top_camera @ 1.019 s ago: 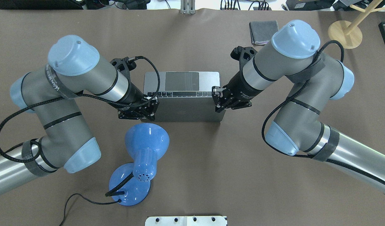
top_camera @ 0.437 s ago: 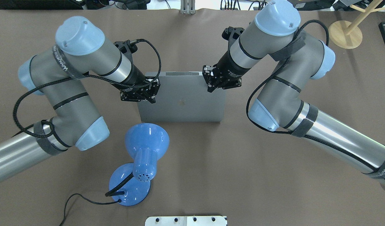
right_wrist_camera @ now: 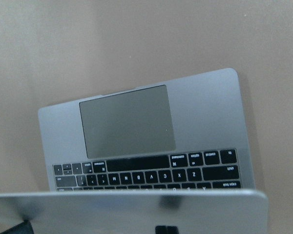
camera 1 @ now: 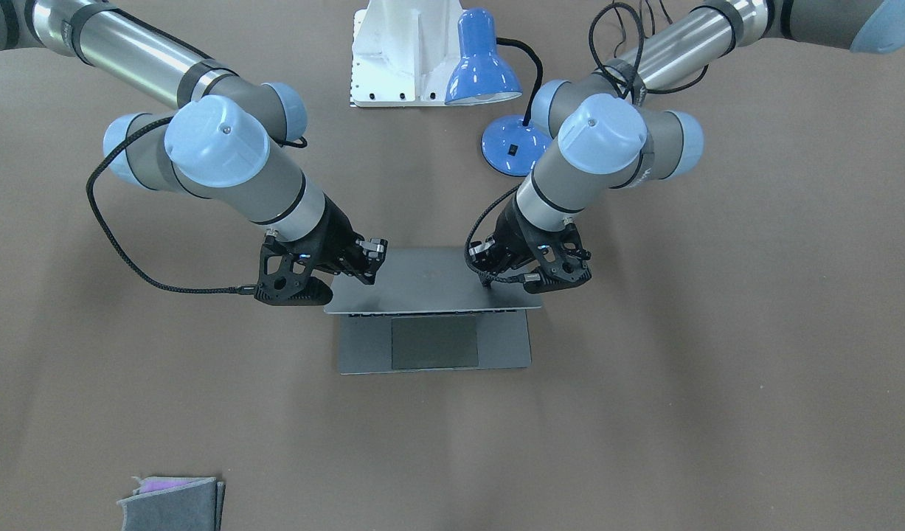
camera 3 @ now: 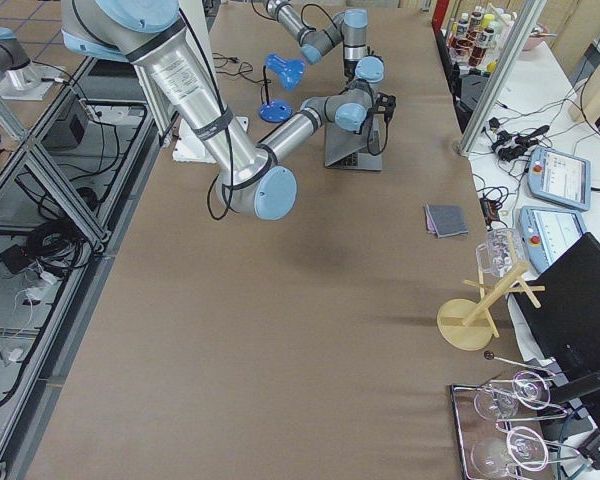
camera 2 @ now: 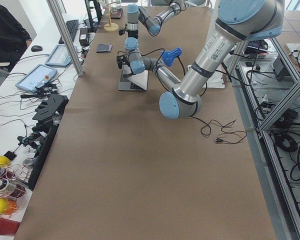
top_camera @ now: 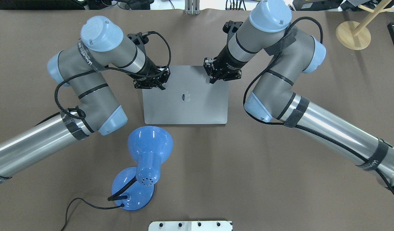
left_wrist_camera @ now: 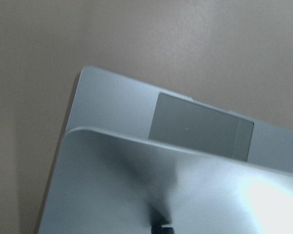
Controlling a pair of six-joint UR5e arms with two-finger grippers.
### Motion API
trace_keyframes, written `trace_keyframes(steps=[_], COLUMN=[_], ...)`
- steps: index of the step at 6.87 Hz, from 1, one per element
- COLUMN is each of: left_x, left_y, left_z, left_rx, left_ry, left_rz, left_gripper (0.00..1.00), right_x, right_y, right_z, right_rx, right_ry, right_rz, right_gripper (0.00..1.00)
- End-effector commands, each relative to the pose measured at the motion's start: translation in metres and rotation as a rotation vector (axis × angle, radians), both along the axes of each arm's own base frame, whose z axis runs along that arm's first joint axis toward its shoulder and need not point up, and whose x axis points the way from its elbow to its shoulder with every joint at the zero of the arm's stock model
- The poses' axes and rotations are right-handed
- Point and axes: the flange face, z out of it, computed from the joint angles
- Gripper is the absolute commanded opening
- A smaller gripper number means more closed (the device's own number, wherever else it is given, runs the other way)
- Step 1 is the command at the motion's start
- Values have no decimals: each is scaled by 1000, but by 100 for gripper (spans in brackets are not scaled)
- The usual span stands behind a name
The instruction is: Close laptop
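Observation:
The space-grey laptop (top_camera: 197, 109) lies mid-table with its hinge toward the robot. Its lid (camera 1: 437, 284), with the dark apple logo (top_camera: 185, 97), is tipped partway down but still ajar. The trackpad (camera 1: 434, 343) and front deck show beyond the lid's edge, and the black keys (right_wrist_camera: 151, 170) show under it in the right wrist view. My left gripper (top_camera: 159, 84) is shut and rests its tips on the lid's far left corner. My right gripper (top_camera: 212, 77) is shut and rests on the far right corner. The lid also fills the lower part of the left wrist view (left_wrist_camera: 136, 185).
A blue desk lamp (top_camera: 145, 160) stands just on the robot's side of the laptop, its cable trailing left. A grey folded cloth (camera 1: 172, 501) lies far off at the table's far side. A wooden stand (top_camera: 352, 33) is at the far right corner, a white base plate (top_camera: 190, 225) at the near edge.
Both grippers have moved away from the robot and downward, swinging the lid from steeply raised to partway down. From overhead the keyboard and trackpad are now covered.

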Motion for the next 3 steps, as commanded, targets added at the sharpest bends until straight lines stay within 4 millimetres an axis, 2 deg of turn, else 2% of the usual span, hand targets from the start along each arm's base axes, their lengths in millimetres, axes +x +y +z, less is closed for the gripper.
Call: trace_keyframes(steps=[1,2,3], left_x=[14,19,22], left_y=[-27,-31,-33], left_z=[3,6,9], left_rx=[12,14,7], left_ry=[-29,-40,-48], left_rz=[-39,-36,-34], left_gripper=[0,0,0], right_x=[-39,-64,-73], right_y=[-35,-44,-44], right_z=[19,25,34], right_rx=[7,22,18], right_ry=[36,38,51], right_rz=[36,39,37], right_gripper=[0,0,0])
